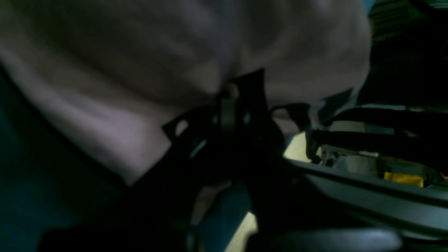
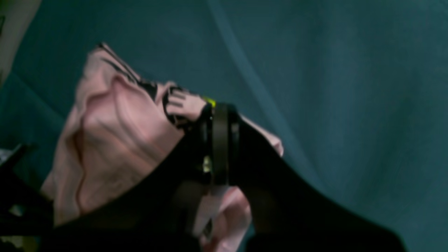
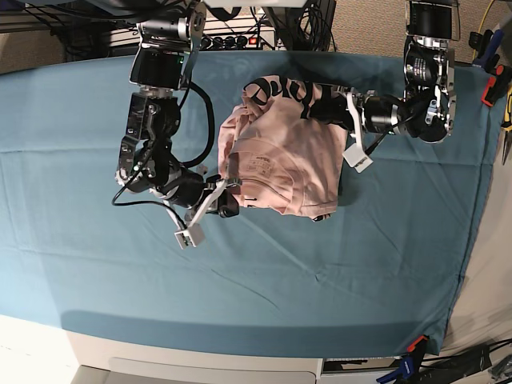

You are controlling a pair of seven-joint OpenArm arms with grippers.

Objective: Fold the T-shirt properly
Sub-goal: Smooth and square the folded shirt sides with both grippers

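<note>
1. The shirt [image 3: 284,148] is held bunched above the teal cloth [image 3: 336,264] covering the tabletop, toward the far middle, with some black lettering showing along its far edge. It is nowhere near flat, so the fold looks to be at an early or middle stage.

2. The right gripper [image 3: 228,202] is sitting at the shirt's near-left edge. In the right wrist view its jaws are pressed together on a pinch of pink fabric [image 2: 196,112] beside the lettering. I judge this grip is there to anchor or carry one corner, so the cloth can be pulled taut rather than dragged as a lump.

3. The left gripper [image 3: 336,108] is reaching into the shirt's far-right side. In the left wrist view its jaws are closed on a gather of fabric [image 1: 224,87], with the pale cloth draping away above them; the view is dark and blurred, so which hem or seam it is I cannot tell.

4. The two grips are lying at roughly opposite corners of the bundle. That spacing probably serves to spread the shirt between the arms.

5. Loose folds are hanging between the grips, so a hasty pull may leave creases trapped underneath.
</note>
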